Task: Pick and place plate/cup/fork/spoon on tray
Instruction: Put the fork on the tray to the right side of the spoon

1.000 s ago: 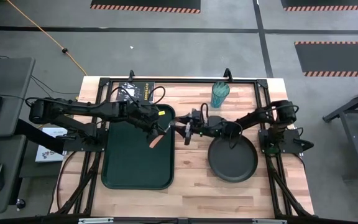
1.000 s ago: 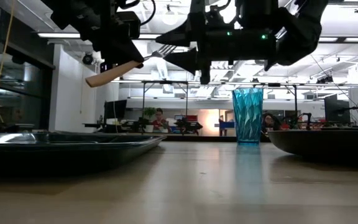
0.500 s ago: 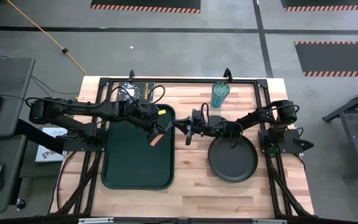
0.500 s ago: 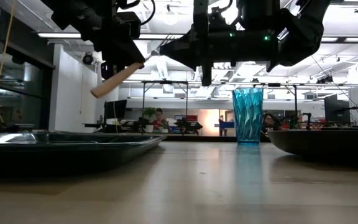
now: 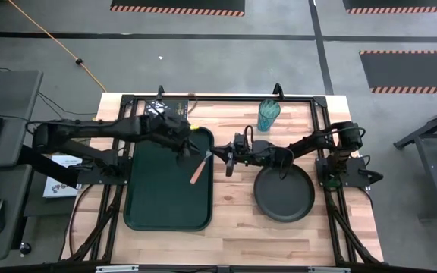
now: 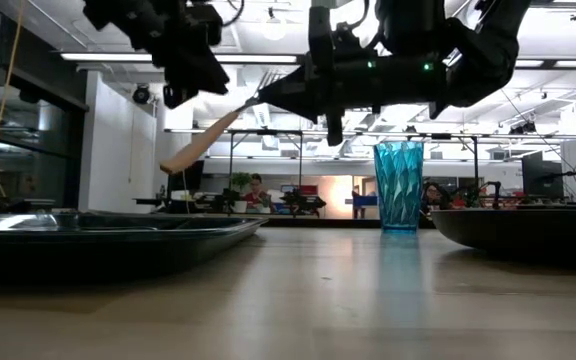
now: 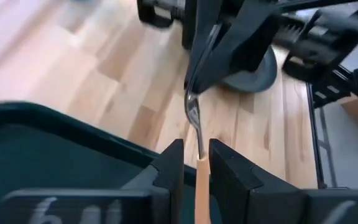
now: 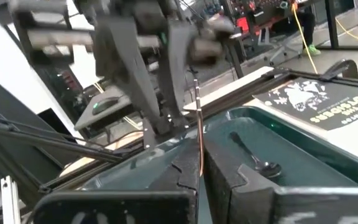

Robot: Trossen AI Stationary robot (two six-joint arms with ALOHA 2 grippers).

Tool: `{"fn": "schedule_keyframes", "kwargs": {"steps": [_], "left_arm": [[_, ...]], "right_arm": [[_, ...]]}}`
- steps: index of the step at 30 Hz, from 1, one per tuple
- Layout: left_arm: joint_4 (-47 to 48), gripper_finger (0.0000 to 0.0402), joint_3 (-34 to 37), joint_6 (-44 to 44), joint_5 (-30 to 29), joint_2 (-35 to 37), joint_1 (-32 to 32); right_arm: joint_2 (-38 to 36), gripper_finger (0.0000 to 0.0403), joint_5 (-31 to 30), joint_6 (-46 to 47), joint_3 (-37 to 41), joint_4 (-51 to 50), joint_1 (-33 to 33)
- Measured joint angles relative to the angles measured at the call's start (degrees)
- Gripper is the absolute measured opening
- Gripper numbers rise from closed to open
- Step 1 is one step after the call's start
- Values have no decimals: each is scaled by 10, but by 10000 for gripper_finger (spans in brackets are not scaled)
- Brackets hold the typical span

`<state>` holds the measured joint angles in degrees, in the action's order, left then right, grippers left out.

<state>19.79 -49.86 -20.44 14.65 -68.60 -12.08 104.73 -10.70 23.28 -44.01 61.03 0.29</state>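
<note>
The fork (image 5: 198, 168), metal head and tan handle, hangs over the right rim of the green tray (image 5: 161, 205). My right gripper (image 5: 218, 155) is shut on its head. My left gripper (image 5: 186, 149) stands open just to the far left of the handle. In the left wrist view the handle (image 7: 201, 186) shows between the left fingers, with a gap at each side. The spoon (image 8: 253, 155) lies in the tray. The teal cup (image 5: 268, 115) stands on the table at the far side. The black plate (image 5: 284, 195) lies right of the tray. My right gripper pinches the fork's metal head (image 8: 199, 124) between its two fingers, coming level from the table's right. The fork is lifted clear and slants down from the fingers. Its wooden handle end (image 6: 176, 162) hangs lowest, above the tray.
A black printed sheet (image 5: 169, 111) lies at the table's far left, behind the tray. The black frame rails (image 5: 218, 98) run along the table's edges. Bare wood lies between tray and plate. People sit in the room far behind the table (image 6: 256, 190).
My right gripper has taken hold of the fork's head. My left gripper has let go of the handle and drawn back up and toward the far left. The fork now slants more steeply, and its handle end has swung down and to the right.
</note>
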Motion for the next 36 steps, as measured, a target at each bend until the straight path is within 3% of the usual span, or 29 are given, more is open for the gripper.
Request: {"fn": "schedule_keyframes", "kwargs": {"steps": [4, 7, 10, 15, 18, 26, 30, 36], "left_arm": [[24, 70, -23, 30, -15, 50, -20], [30, 59, -23, 64, -62, 98, -21], [29, 39, -23, 93, -122, 140, -4], [26, 4, -23, 116, -212, 188, 39], [26, 2, -23, 122, -251, 206, 69], [26, 1, -23, 121, -318, 241, 121], [27, 0, -23, 116, -325, 252, 126], [27, 0, -22, 116, -325, 257, 126]], "right_arm": [[0, 1, -12, 35, 0, 0, -2], [19, 1, -87, 77, -3, 29, 13], [82, 1, -160, 126, -28, 87, 39], [211, 0, -229, 223, -143, 120, 63], [265, 0, -237, 242, -231, 114, 63], [333, 0, -348, 347, -372, -55, 62], [344, 0, -414, 397, -397, -120, 62], [346, 0, -439, 403, -421, -188, 61]]}}
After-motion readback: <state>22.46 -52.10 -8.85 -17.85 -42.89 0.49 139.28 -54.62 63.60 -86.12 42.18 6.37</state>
